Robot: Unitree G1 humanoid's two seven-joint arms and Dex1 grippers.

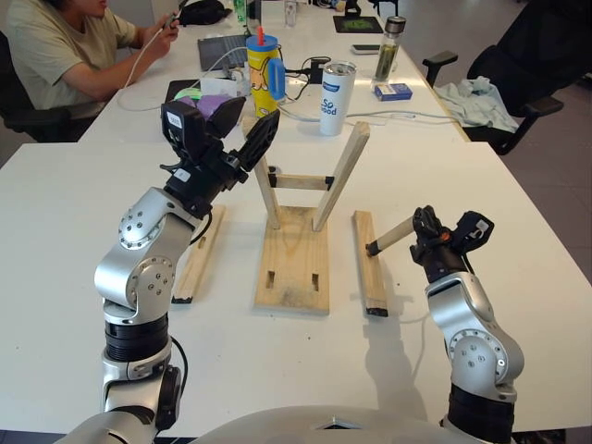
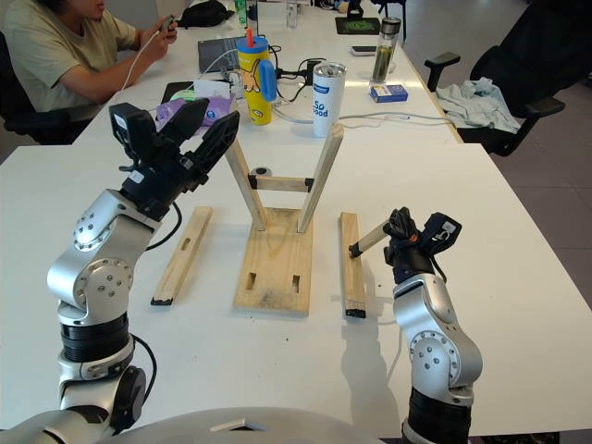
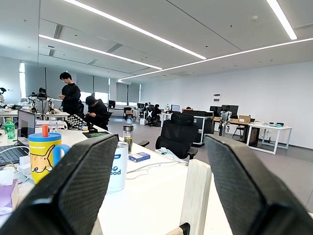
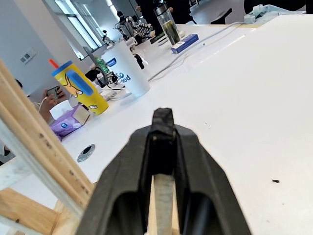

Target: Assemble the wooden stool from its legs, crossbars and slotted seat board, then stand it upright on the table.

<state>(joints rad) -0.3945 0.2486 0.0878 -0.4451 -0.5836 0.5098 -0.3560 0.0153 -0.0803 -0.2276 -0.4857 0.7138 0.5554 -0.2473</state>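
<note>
Wooden seat board (image 1: 294, 262) is lying flat on the desk (image 1: 74, 240), with two legs (image 1: 340, 176) standing tilted in its far slots. Above the board's far left corner the left gripper (image 1: 242, 128) is hovering, fingers apart; a careless close risks toppling them. Right of the board, the right gripper (image 1: 427, 231) is clamping a crossbar (image 1: 393, 236), which could twist on insertion.

The bench (image 1: 55, 240) was viewed from above by both head cameras, sharing one scene; the right wrist camera was aimed low across it, the left one up and out over the room.
</note>
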